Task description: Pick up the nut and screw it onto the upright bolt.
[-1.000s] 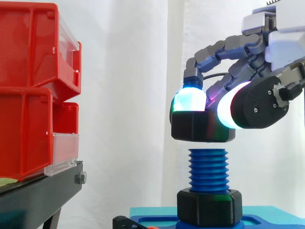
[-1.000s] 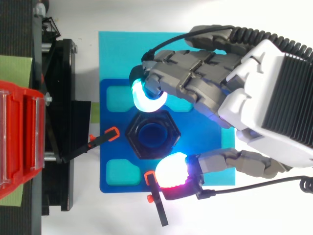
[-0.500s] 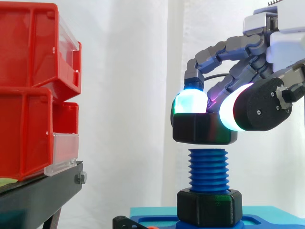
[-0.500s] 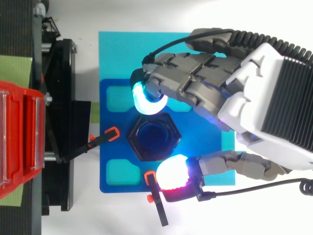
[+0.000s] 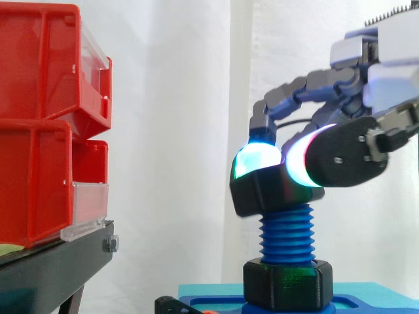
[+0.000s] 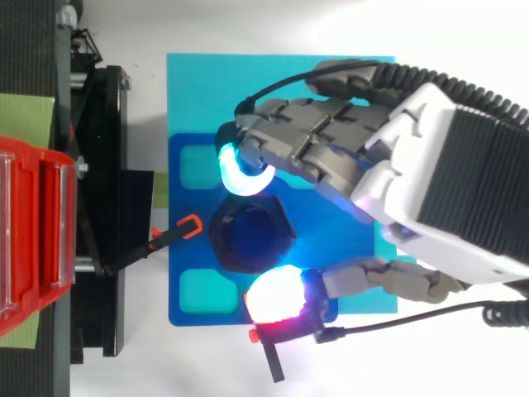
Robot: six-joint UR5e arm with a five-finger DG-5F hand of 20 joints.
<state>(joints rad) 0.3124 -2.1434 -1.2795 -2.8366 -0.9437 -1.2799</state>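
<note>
The hand (image 5: 347, 154) pinches the nut (image 5: 265, 190) between curled fingers on one flat and the thumb on the opposite one. The fingertips (image 5: 256, 160) glow cyan-green, and the thumb pad (image 6: 273, 298) glows white and red. The nut is a black, matte hexagon. It sits directly under the fingertips on top of the bolt (image 5: 286, 232), tilted so that its side away from the palm is lower. Whether the threads have caught cannot be told.

The bolt is blue plastic with coarse ridged threads (its top is hidden inside the nut from the side, though blue shows through the bore from above). Lower on the bolt, a second black hexagon (image 5: 288, 282) rests on a blue base plate (image 6: 194, 240). Beyond the fingertips, red bins (image 5: 39, 131) stand on a black stand (image 5: 52, 268), cut off at the edge.
</note>
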